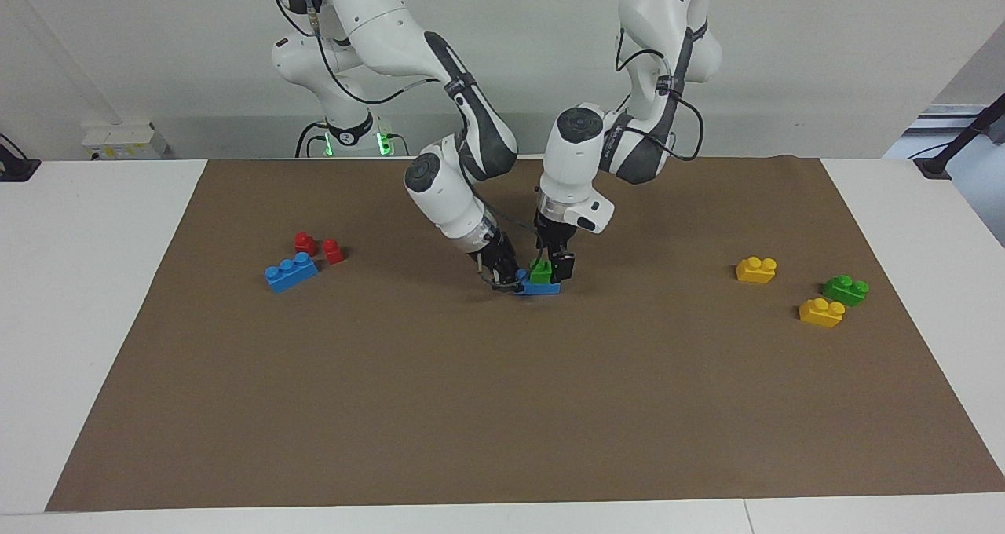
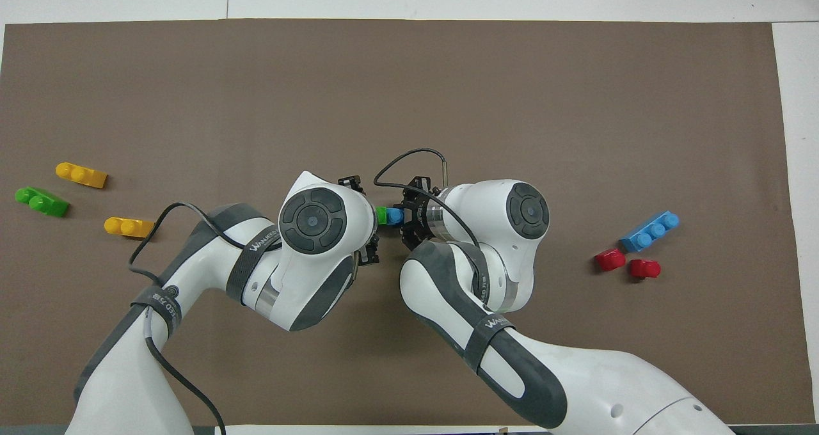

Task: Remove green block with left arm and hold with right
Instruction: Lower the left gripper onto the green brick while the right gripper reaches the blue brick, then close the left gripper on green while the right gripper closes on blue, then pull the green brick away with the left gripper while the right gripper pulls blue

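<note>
A small green block (image 1: 540, 268) sits stacked on a blue brick (image 1: 543, 287) in the middle of the brown mat (image 1: 502, 408). My left gripper (image 1: 552, 268) comes straight down on the stack and is open at the green block. My right gripper (image 1: 508, 279) comes in at a slant and is shut on the end of the blue brick nearest the right arm's end of the table. In the overhead view the green block (image 2: 382, 215) and the blue brick (image 2: 395, 216) show in the gap between the two wrists. The left gripper (image 2: 373, 221) and right gripper (image 2: 407, 219) are mostly covered there.
A second green block (image 1: 846, 290) and two yellow bricks (image 1: 756, 269) (image 1: 821, 312) lie toward the left arm's end. A blue three-stud brick (image 1: 291, 272) and two red pieces (image 1: 305, 243) (image 1: 333, 251) lie toward the right arm's end.
</note>
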You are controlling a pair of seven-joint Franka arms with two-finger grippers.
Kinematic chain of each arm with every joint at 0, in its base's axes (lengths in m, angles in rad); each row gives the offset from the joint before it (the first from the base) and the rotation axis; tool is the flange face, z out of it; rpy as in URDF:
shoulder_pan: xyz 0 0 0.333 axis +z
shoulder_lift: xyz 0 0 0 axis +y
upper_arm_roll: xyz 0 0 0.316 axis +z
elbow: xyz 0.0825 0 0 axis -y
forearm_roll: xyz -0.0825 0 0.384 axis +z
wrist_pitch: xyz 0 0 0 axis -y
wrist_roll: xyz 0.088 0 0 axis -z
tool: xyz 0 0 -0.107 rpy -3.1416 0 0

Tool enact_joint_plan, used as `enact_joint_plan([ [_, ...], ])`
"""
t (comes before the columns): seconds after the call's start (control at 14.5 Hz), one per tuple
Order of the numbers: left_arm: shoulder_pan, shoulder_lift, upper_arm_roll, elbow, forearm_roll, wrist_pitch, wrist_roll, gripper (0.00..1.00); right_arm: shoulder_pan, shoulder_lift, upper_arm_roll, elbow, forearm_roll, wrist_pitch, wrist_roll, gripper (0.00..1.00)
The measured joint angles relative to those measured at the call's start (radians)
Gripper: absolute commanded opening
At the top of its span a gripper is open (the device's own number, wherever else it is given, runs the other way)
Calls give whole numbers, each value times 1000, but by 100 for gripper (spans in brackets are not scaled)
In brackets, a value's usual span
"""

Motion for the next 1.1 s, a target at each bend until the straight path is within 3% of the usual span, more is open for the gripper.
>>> enact_joint_plan([
  [0.07,0,0,0,0,2,3,0,38,0,1,0,0,9,0,0,0],
  [0.14,0,0,0,0,3,4,0,0,0,1,0,0,20,2,0,0],
  [0.76,2,-2,1,17,25,-7,88,0,1,2,0,3,32,5,-1,0],
  [1.1,68,-43,2,129,21,-215,172,0,2,5,-2,16,36,11,-1,0],
])
